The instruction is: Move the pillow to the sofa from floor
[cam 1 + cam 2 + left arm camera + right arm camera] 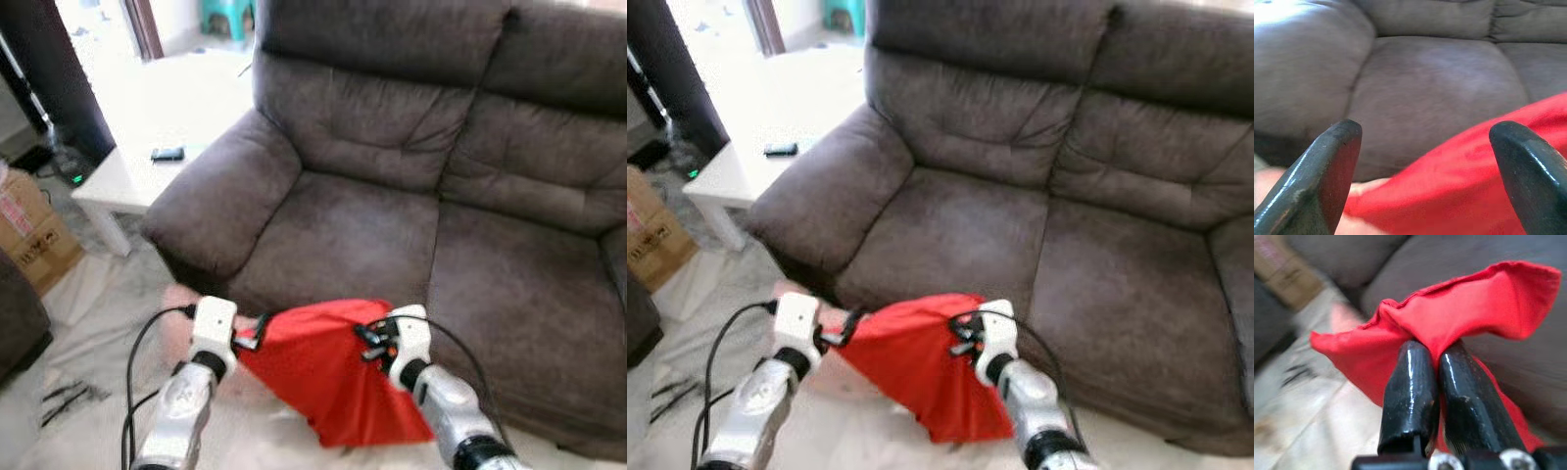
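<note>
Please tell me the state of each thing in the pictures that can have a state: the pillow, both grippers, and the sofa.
Red pillow: lifted in front of the sofa's seat edge, hanging limp, pinched by one edge.
Right gripper: shut on the red pillow's edge.
Left gripper: open, at the pillow's other side, not gripping it.
Sofa: nothing lies on its seat cushions.
Cardboard box: on the floor beside the white table.

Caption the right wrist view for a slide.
Right claw shut on the red pillow, lifted before the brown sofa.
</note>
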{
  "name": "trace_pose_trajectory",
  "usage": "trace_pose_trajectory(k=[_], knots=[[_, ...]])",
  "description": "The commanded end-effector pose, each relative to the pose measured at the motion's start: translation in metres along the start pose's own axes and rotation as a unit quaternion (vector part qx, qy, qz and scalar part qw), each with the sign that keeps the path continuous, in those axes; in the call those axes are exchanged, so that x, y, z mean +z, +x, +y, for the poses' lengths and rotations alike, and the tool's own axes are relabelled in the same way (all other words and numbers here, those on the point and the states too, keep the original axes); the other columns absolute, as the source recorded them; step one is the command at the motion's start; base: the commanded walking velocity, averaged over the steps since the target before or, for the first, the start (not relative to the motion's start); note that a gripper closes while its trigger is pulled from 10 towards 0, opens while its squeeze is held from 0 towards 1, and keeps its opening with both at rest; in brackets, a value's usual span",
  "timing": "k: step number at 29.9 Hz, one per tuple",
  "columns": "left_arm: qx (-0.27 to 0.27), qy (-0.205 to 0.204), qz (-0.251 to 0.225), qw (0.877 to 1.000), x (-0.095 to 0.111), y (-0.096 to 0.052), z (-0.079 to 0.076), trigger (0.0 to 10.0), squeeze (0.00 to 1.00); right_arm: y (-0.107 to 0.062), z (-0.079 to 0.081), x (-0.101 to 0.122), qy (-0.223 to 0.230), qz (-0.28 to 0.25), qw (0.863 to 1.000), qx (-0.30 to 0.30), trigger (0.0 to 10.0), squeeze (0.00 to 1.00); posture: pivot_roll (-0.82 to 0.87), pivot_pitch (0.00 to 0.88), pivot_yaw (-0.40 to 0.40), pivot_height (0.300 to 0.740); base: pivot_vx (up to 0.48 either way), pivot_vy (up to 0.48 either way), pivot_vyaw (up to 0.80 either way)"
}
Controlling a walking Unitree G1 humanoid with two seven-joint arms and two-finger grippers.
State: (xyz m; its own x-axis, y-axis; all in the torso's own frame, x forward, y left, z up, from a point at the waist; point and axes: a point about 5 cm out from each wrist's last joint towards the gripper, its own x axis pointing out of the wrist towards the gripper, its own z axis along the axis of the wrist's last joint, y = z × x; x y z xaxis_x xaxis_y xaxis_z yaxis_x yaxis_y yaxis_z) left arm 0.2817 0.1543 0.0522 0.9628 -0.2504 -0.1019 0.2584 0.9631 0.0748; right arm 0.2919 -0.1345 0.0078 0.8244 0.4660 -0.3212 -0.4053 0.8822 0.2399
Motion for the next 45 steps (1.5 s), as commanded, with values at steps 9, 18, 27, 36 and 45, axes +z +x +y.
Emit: trace_pose_trajectory(k=[9, 18, 27, 36, 45], knots=[[0.006, 0.003, 0.014, 1.000, -0.007, -0.005, 0.004, 10.0, 0.00, 0.010, 0.009, 0.025, -0.017, -0.058, 0.998, 0.020, 10.0, 0.00, 0.08, 0.055, -0.014, 0.740, 0.000, 0.000, -0.77], [0.005, 0.006, 0.013, 1.000, -0.006, -0.004, 0.005, 10.0, 0.00, 0.010, 0.012, 0.023, -0.020, -0.060, 0.997, 0.032, 10.0, 0.00, 0.08, 0.059, -0.013, 0.740, 0.000, 0.000, -0.35], [-0.019, 0.010, 0.016, 1.000, -0.002, -0.006, 0.006, 10.0, 0.00, 0.008, 0.018, 0.018, -0.031, -0.039, 0.994, 0.095, 10.0, 0.00, 0.08, 0.064, -0.011, 0.740, 0.000, 0.000, 0.00], [-0.088, 0.057, 0.058, 0.993, -0.002, -0.025, 0.031, 10.0, 0.00, -0.009, 0.018, 0.011, -0.067, 0.007, 0.972, 0.224, 10.0, 0.00, 0.08, 0.065, -0.010, 0.740, 0.000, 0.000, 0.00], [-0.223, 0.082, 0.132, 0.962, -0.009, -0.054, 0.034, 10.0, 0.00, -0.021, 0.011, 0.009, -0.096, 0.053, 0.951, 0.290, 10.0, 0.00, 0.09, 0.063, -0.013, 0.740, 0.000, 0.000, 0.00]])
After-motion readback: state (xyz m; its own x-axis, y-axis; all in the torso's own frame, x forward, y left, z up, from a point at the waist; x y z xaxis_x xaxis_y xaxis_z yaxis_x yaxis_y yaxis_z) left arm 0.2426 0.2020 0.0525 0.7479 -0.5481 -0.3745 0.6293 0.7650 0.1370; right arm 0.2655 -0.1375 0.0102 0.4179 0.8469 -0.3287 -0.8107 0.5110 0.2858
